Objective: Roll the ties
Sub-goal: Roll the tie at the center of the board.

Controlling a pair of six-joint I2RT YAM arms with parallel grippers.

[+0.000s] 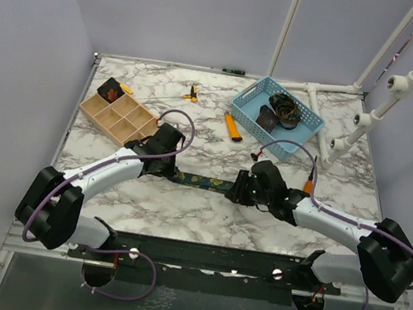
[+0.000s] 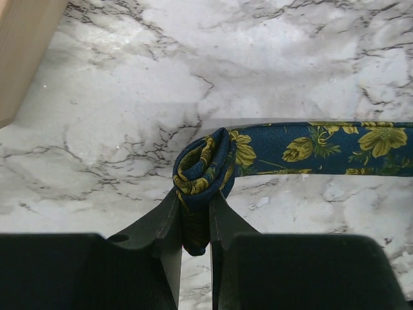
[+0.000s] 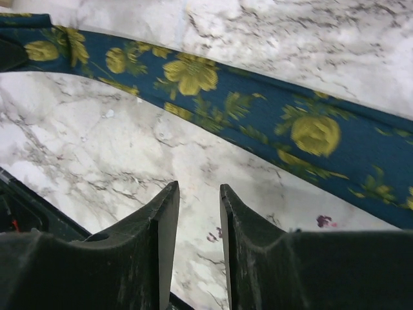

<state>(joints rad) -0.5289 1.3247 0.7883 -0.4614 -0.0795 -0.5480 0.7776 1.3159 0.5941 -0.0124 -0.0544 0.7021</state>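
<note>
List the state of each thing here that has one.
navy tie, one end rolled, rest lying flat
left gripper, shut on the rolled end
right gripper, open, empty
blue basket, holds a dark coiled tie
wooden tray, one corner compartment filled

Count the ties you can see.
4, it seems: navy tie on the table, rolled end in the left gripper; dark tie in the box's corner; two dark coils in the basket, hard to confirm.
</note>
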